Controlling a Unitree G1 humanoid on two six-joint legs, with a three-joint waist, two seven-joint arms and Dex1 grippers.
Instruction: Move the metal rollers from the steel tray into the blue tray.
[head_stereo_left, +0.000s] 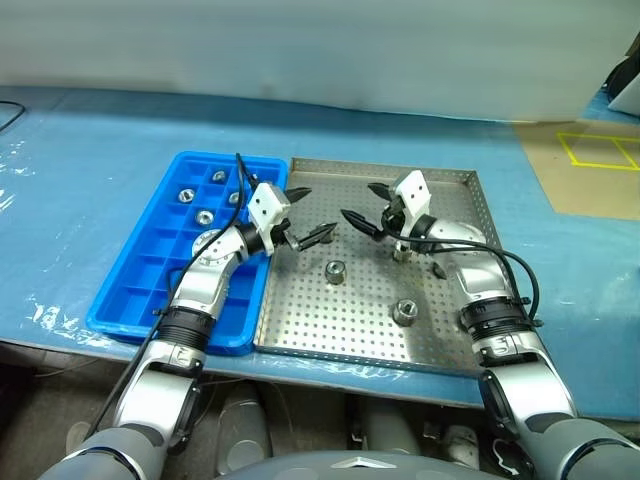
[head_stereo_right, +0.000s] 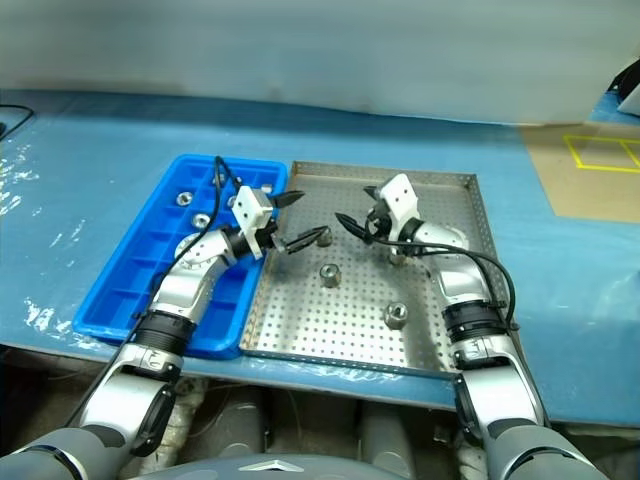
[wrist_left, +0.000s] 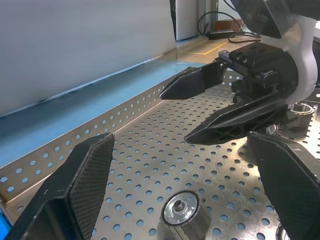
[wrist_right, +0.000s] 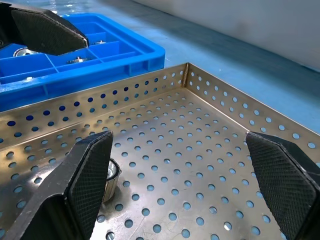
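Note:
The steel tray (head_stereo_left: 470, 330) lies in the middle of the table with the blue tray (head_stereo_left: 130, 300) against its left side. Two metal rollers (head_stereo_left: 335, 270) (head_stereo_left: 404, 311) stand free on the perforated floor, and a third (head_stereo_left: 402, 251) sits right below my right hand. Several rollers (head_stereo_left: 204, 216) lie in the blue tray's far compartments. My left gripper (head_stereo_left: 308, 214) hovers open over the steel tray's left part, above one roller (wrist_left: 181, 211). My right gripper (head_stereo_left: 364, 206) faces it, open and empty, with a roller (wrist_right: 112, 176) beside one finger (wrist_right: 90, 175).
A blue sheet (head_stereo_left: 90, 130) covers the table, whose front edge runs just below both trays. A white wall stands behind. A brown patch of the table top with yellow tape marks (head_stereo_left: 600, 150) lies at the far right. The two grippers' tips stand close together over the tray.

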